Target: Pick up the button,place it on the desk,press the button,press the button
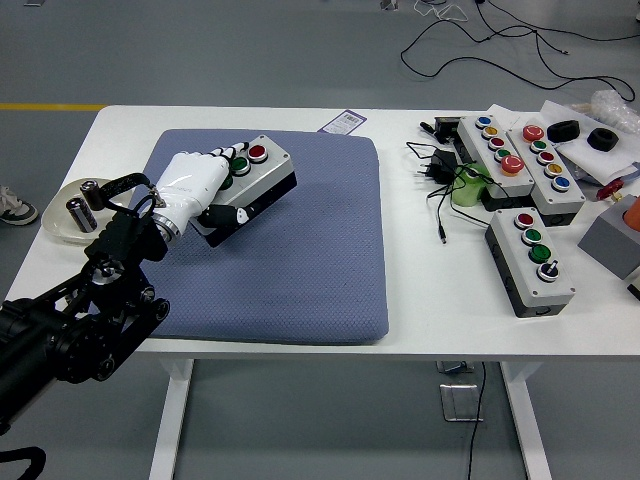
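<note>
Head view, looking down over a white table [300, 335] with a blue-grey quilted pad [290, 250] covering its left and middle part. The robot's black left arm enters from the lower left. Its white left hand [190, 185] is wrapped around the near end of a push-button box [252, 182], fingers over the top and thumb against the side. The box is a light grey rectangular housing on a black base, with a red button at its far end and a green button next to it; a second green button shows partly beside the fingers. The box is tilted, its far end pointing up and right, over the pad's upper left area; whether it touches the pad cannot be told.

Left of the pad, a cream dish [60, 215] holds two batteries [85, 200]. On the table's right side lie three more button boxes [530, 260], a green cup [466, 188] and black cables [435, 185]. The right arm is out of view.
</note>
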`<action>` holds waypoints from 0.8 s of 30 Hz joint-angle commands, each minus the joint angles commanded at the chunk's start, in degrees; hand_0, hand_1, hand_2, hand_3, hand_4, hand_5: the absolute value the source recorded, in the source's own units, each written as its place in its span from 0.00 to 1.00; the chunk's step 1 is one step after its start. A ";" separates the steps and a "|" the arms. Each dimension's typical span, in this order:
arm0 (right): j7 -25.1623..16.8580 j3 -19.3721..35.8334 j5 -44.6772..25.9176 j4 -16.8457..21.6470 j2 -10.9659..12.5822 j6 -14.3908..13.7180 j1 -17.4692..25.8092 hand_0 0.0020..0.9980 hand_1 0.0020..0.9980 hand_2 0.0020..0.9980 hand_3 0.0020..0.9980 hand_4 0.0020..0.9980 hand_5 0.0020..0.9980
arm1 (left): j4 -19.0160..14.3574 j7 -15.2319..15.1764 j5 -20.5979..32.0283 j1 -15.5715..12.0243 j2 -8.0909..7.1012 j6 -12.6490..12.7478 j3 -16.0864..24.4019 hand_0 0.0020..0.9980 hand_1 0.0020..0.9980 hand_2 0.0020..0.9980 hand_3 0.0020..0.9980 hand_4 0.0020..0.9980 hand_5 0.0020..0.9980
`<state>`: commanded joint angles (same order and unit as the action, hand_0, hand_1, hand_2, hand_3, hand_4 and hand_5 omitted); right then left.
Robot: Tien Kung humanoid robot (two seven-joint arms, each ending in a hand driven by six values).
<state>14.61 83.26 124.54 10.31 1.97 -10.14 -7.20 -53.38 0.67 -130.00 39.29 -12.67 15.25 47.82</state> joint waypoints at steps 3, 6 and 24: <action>0.06 0.08 0.17 0.00 -0.05 0.03 -0.07 0.68 0.65 0.70 0.65 0.34 0.19 | 0.67 -4.69 0.00 2.05 -2.38 1.08 -4.22 0.16 0.21 0.27 0.75 0.48 0.00; 0.09 0.06 0.26 0.00 -0.04 0.05 -0.12 0.68 0.65 0.70 0.65 0.34 0.19 | 1.59 -8.43 0.00 3.97 -4.64 2.46 -9.03 0.16 0.21 0.27 0.75 0.48 0.00; 0.23 -0.04 0.76 0.00 -0.09 0.17 -0.31 0.68 0.65 0.70 0.65 0.33 0.19 | 2.65 -19.95 19.60 9.02 -11.25 8.25 -25.30 0.17 0.23 0.29 0.71 0.59 0.00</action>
<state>14.84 83.22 125.30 10.31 1.88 -9.97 -7.51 -50.73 -19.28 -110.40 48.31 -23.92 23.50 22.51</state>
